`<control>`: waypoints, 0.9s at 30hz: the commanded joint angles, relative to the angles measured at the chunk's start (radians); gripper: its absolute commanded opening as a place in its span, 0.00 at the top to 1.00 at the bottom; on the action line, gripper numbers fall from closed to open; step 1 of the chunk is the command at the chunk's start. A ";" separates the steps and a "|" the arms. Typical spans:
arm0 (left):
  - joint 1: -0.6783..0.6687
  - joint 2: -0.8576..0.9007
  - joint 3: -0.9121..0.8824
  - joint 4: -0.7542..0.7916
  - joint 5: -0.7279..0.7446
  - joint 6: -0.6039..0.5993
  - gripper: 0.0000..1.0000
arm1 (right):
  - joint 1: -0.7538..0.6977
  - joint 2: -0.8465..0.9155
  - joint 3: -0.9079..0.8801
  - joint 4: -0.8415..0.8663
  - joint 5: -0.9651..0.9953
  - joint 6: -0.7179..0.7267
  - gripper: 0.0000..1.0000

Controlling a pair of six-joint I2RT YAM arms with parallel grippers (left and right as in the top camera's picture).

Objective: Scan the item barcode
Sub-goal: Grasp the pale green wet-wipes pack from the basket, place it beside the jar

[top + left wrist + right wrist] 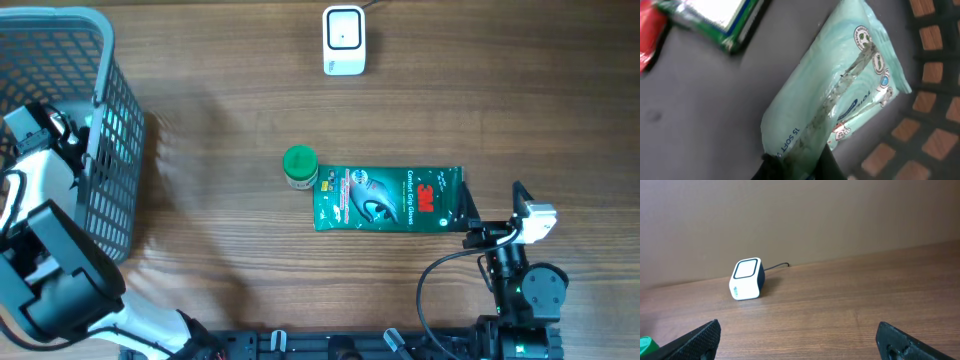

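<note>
Left claw (pixel 800 165) is seen closed on the lower end of a pale green wipes pack (pixel 840 90), which lies inside the grey basket (pixel 110 130) at the left of the desk (pixel 220 230). Right claw (pixel 797 327) is held wide open, well above the desk. A white scanner (pixel 343 40) is set at the far edge. A green glove packet (pixel 388 198) is laid mid-desk, with a green-lidded jar (pixel 300 168) just beside it.

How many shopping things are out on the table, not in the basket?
2: a green-lidded tub in the middle of the table, and a gloves packet just beside it. None seems hidden.
</note>
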 commanded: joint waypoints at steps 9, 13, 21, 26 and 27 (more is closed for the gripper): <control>0.014 -0.528 -0.005 -0.146 -0.020 -0.003 0.96 | 0.005 -0.005 -0.001 0.003 0.014 0.012 0.00; 0.013 -0.697 -0.005 -0.224 0.006 -0.006 0.96 | 0.005 -0.005 -0.001 0.003 0.014 0.012 0.00; 0.013 -0.956 -0.005 -0.281 0.051 -0.006 0.96 | 0.005 -0.005 -0.001 0.003 0.014 0.012 0.00; 0.013 -1.024 -0.006 -0.314 0.244 -0.004 0.96 | 0.005 -0.005 -0.001 0.003 0.014 0.012 0.00; 0.012 -1.024 -0.006 -0.336 0.286 0.003 0.96 | 0.005 -0.005 -0.001 0.003 0.014 0.012 0.00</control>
